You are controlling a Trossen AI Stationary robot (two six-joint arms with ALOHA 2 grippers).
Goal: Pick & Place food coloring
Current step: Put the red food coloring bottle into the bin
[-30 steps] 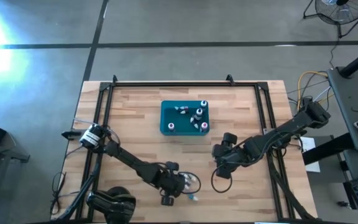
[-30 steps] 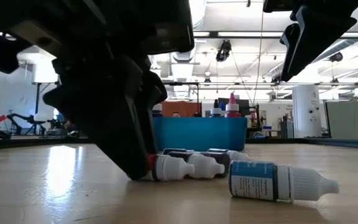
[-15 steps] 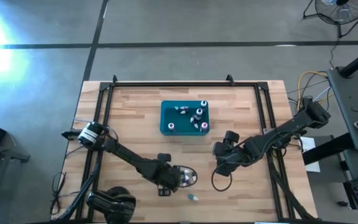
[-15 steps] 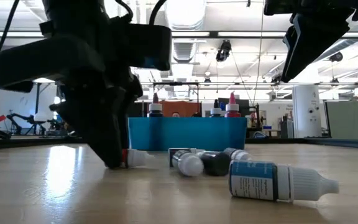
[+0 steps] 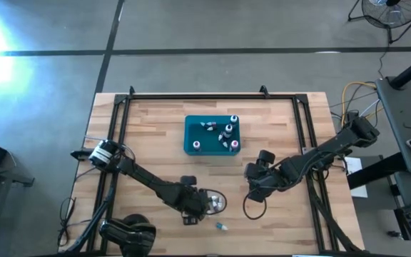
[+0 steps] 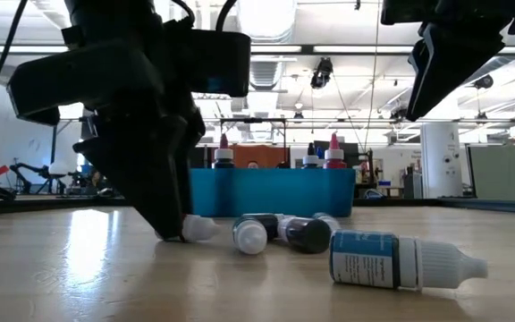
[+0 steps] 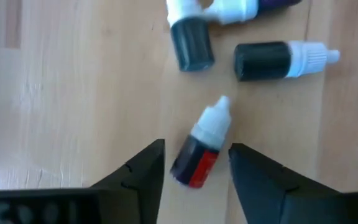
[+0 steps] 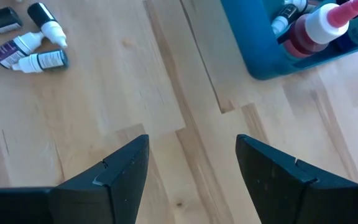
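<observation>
- Left gripper [image 7: 194, 165], fingers open, straddles a red bottle [image 7: 197, 155] near the bin [image 5: 212, 135].
- Right gripper [image 8: 191, 162] hovers open beside the bin.

Loose bottles [image 7: 247, 59] crowd beyond left gripper [image 7: 194, 165].

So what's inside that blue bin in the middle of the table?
The teal bin holds several small food coloring bottles, some upright with pale caps, one red. The bin's wall covers part of its floor, so an exact count isn't possible.
</observation>
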